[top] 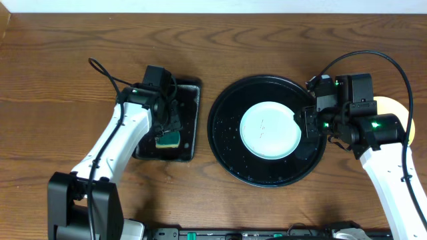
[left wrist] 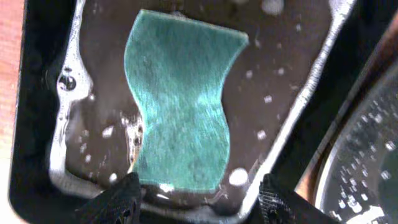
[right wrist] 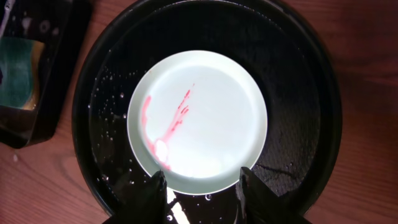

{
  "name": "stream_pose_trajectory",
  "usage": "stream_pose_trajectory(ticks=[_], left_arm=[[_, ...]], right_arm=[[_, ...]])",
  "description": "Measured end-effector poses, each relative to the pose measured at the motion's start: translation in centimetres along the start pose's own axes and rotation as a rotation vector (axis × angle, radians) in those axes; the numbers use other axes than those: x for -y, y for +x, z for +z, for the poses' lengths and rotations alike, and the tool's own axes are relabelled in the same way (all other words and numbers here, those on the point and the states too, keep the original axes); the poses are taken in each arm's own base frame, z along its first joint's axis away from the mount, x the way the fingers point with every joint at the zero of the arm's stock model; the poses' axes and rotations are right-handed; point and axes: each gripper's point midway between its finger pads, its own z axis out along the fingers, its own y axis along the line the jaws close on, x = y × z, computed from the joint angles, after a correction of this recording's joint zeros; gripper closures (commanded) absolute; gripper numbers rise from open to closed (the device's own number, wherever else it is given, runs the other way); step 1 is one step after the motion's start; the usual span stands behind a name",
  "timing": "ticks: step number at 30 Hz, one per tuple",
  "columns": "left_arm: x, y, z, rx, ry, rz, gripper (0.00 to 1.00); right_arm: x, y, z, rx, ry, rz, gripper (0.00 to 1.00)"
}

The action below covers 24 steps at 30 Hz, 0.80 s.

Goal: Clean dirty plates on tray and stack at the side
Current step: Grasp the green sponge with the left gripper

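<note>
Plate (right wrist: 199, 112), centre of tray (right wrist: 298, 81): red smears, uncleaned. Yellow plate (top: 393, 103), right edge: off tray. Left gripper (left wrist: 199, 199), right gripper (right wrist: 202, 193): spread, empty.

White-shelled left arm (top: 117, 140) and right arm (top: 390, 180), black joints (top: 157, 77), green lights (top: 377, 123) just behind left claw (left wrist: 199, 198) and right claw (right wrist: 204, 193), thin black cables (top: 363, 53) looping behind them, matte black fingers (left wrist: 121, 199).

pale plate (top: 270, 130) centred in round black tray (top: 223, 150). right gripper (top: 311, 124) at its right edge. left gripper (top: 167, 130) over sponge (top: 169, 140) in rectangular tray (top: 190, 113), left. yellow plate (top: 393, 107) rightmost, partly hidden.
</note>
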Motion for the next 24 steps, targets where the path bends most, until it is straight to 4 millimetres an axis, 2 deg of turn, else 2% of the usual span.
stream_pose_trajectory(ticks=[2, 4, 5, 6, 7, 10, 13, 14, 15, 17, 19, 24], left_arm=[[-0.5, 0.6, 1.7, -0.014, -0.014, -0.001, 0.39], [-1.0, 1.5, 3.5, -0.043, -0.031, -0.002, 0.5], [-1.3, 2.1, 4.6, -0.065, -0.043, -0.009, 0.61], [-1.5, 2.5, 5.3, -0.081, -0.051, -0.009, 0.81], [-1.6, 2.7, 5.8, -0.093, -0.056, -0.006, 0.92], [-1.5, 2.7, 5.9, -0.094, -0.051, -0.006, 0.93], [-1.4, 2.9, 5.5, -0.118, -0.049, -0.007, 0.9], [-1.4, 3.1, 5.2, -0.133, -0.048, -0.009, 0.71], [-1.3, 3.2, 4.9, -0.145, -0.047, -0.01, 0.58], [-1.0, 3.1, 4.3, -0.153, -0.041, -0.005, 0.42], [-0.5, 2.2, 3.4, -0.121, -0.023, -0.001, 0.38], [0.2, -1.1, 0.8, 0.031, -0.003, 0.027, 0.38]], right_arm=[[0.0, 0.0, 0.0, 0.0, 0.0, 0.0, 0.64], [0.0, 0.0, 0.0, 0.0, 0.0, 0.0, 0.64], [0.0, 0.0, 0.0, 0.0, 0.0, 0.0, 0.64], [0.0, 0.0, 0.0, -0.001, 0.0, 0.001, 0.64], [0.0, 0.0, 0.0, 0.0, 0.0, 0.0, 0.64], [0.0, 0.0, 0.0, 0.0, 0.0, 0.0, 0.64], [0.0, 0.0, 0.0, 0.0, 0.001, 0.0, 0.65], [0.0, 0.0, 0.0, 0.0, 0.0, 0.0, 0.65], [0.0, 0.0, 0.0, -0.001, 0.0, 0.001, 0.65], [0.0, 0.0, 0.0, -0.001, 0.0, 0.001, 0.65], [0.0, 0.0, 0.0, -0.001, 0.0, 0.0, 0.65], [0.0, 0.0, 0.0, -0.001, 0.0, 0.001, 0.65]])
